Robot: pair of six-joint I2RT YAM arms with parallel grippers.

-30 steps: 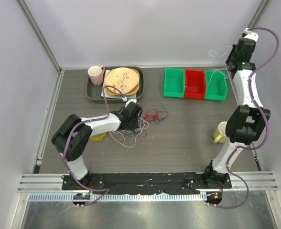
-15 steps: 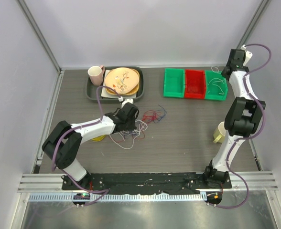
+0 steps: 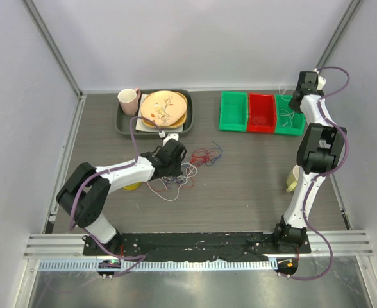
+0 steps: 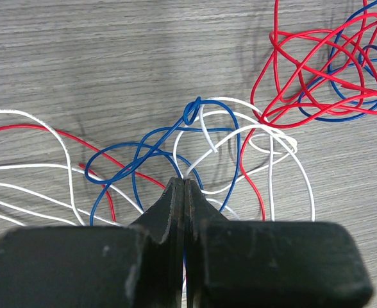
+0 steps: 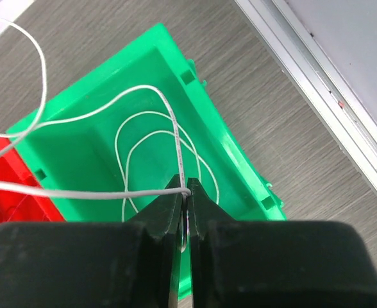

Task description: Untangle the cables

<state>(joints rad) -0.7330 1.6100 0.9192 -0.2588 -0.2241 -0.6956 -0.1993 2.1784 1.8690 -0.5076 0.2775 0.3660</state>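
The cables lie mid-table: a red and dark blue bunch (image 3: 204,154) and a looser white, blue and red tangle (image 3: 174,181). In the left wrist view the red-blue knot (image 4: 323,77) sits at the upper right, with white and blue loops (image 4: 214,138) just ahead of the fingertips. My left gripper (image 3: 181,168) (image 4: 184,183) is shut at the tangle's edge, with blue and white strands running into its jaws. My right gripper (image 3: 295,102) (image 5: 187,187) hangs over the right green bin (image 3: 290,130) (image 5: 240,167), shut on a white cable (image 5: 175,138) that coils down into the bin.
A red bin (image 3: 261,114) and another green bin (image 3: 233,110) stand left of the right green bin. A tray (image 3: 125,126) with plates and a pink mug (image 3: 128,100) is at the back left. A yellow cup (image 3: 295,178) stands by the right arm; a yellow wire ring (image 3: 133,186) lies under the left arm.
The right arm has swung in from the back right corner, bringing the white cable down over the right green bin. The left arm drew back slightly, its gripper staying at the tangle.
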